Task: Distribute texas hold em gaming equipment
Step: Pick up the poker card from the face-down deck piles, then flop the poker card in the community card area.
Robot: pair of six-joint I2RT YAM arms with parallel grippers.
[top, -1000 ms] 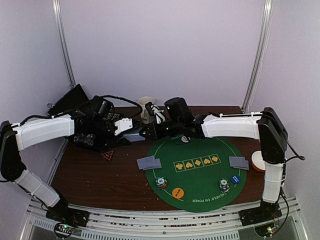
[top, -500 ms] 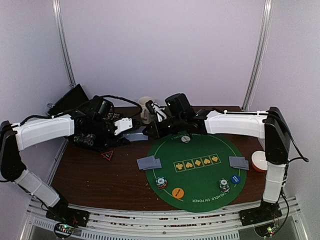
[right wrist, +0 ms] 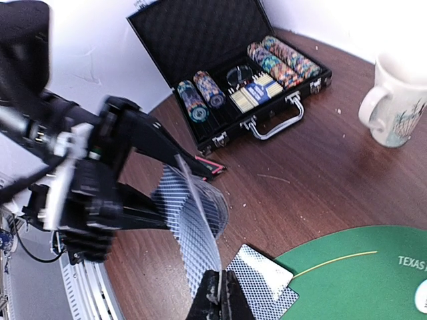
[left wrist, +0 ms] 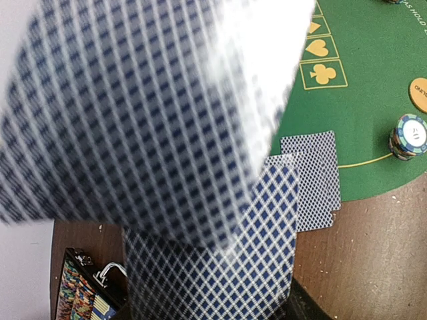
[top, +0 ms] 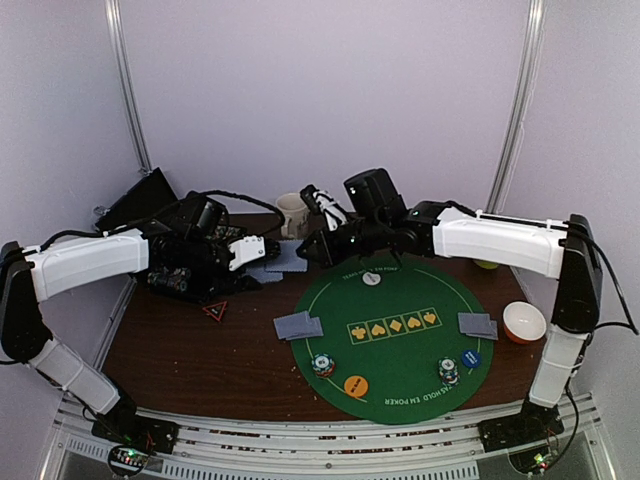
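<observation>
My left gripper (top: 256,257) is at the table's back left, shut on a deck of blue-backed cards (left wrist: 220,267). The deck hides its fingers in the left wrist view. My right gripper (right wrist: 220,293) is shut on one card (right wrist: 197,227) that bends up off the deck, blurred and close in the left wrist view (left wrist: 147,113). On the green mat (top: 400,345) lie two card pairs (top: 298,325) (top: 478,325). Two chip stacks (top: 322,365) (top: 449,372) stand there with an orange disc (top: 356,385), a blue disc (top: 471,358) and a white disc (top: 372,278).
An open black chip case (right wrist: 227,73) sits at the back left under my left arm. A beige mug (top: 291,214) stands behind the grippers. A bowl (top: 524,322) rests at the mat's right edge. A red triangle marker (top: 215,311) lies on the wood.
My right gripper shut on the top card, then drew back to the right with it. The right arm swung right, uncovering the bowl. The left arm held still.
</observation>
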